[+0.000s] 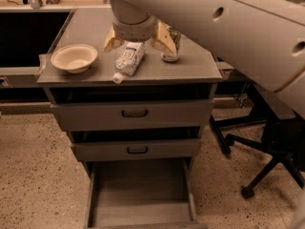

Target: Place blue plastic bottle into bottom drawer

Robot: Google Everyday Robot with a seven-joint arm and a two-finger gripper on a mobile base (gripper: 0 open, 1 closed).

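We see a pale bowl (pixel 74 57) left of centre on the grey cabinet's top (pixel 195 68), near its front edge. A can (pixel 171 46) stands upright toward the top's right side, partly hidden by the gripper (pixel 137 43) hanging at upper middle. Below, the two upper drawers (pixel 95 116) carry black handles (pixel 134 113), with a dark gap above each. A black office chair (pixel 267 147) stands at right on the speckled floor (pixel 33 171).

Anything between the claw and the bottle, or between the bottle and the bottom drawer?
Nothing visible. The claw hangs open over the bottle, a finger each side. The bowl and can stand off to the sides. The bottom drawer is pulled out below, beyond the upper two.
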